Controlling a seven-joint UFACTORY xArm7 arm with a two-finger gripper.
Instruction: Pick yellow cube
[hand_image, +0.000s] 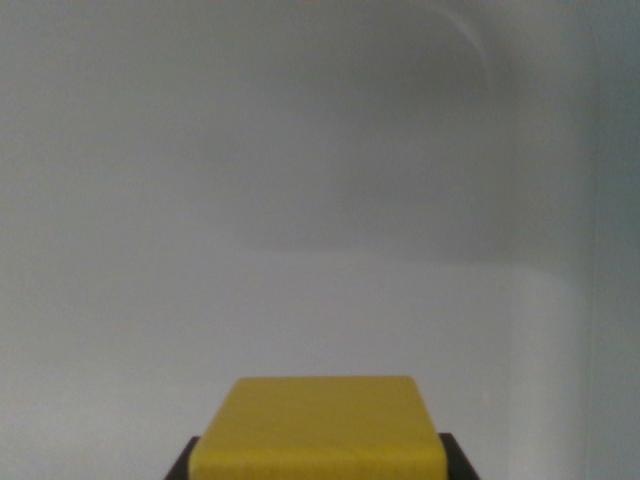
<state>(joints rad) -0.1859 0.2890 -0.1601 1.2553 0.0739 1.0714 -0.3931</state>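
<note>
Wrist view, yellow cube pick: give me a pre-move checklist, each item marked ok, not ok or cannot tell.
1. Yellow cube in view: ok, at the bottom centre of the frame.
2. Cube centred between the jaws: ok, dark jaw parts show at both of its lower corners.
3. Jaws closed firmly on the cube: cannot tell, the contact faces are hidden.
4. Cube lifted off the surface: cannot tell, its underside is out of frame.
5. Path ahead clear: ok, only the plain grey surface shows.
6. Cube level: ok, its top edge runs level across the frame.
</note>
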